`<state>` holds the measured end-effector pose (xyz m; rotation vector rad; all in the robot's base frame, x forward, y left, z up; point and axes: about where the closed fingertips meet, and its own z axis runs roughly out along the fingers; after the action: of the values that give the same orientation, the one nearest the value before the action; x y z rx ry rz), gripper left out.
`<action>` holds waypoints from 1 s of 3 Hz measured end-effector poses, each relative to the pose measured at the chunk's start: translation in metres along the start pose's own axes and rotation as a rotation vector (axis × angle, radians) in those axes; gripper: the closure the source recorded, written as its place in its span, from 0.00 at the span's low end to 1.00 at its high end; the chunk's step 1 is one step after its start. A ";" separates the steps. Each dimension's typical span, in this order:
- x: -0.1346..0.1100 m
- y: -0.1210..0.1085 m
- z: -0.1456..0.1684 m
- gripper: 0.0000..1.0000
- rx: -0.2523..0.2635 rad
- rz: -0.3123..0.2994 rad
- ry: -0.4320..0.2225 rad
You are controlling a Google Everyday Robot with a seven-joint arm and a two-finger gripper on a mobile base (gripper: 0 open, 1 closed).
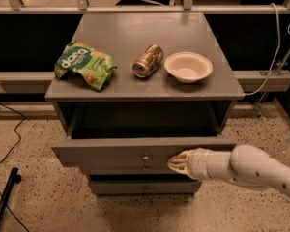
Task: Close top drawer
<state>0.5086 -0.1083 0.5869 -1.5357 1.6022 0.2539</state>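
Against the flat front of the wide grey-painted wooden top drawer (106, 152), just right of its small round metal knob (145, 157), my cream-coloured end effector (175, 162) rests with its fingers drawn together, holding nothing. That drawer stands partway out from under the grey wooden table (145, 33), above two narrower grey drawer fronts (145, 186). On the table lie, left to right, a crumpled green snack bag (84, 64), a gold metal can (148, 61) on its side and a round white bowl (188, 66).
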 end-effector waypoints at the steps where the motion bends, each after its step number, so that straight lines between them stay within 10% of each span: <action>1: 0.007 -0.035 0.021 1.00 -0.002 -0.020 -0.030; 3: 0.008 -0.072 0.050 1.00 -0.023 -0.041 -0.078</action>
<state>0.5954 -0.0959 0.5819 -1.5557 1.5096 0.3066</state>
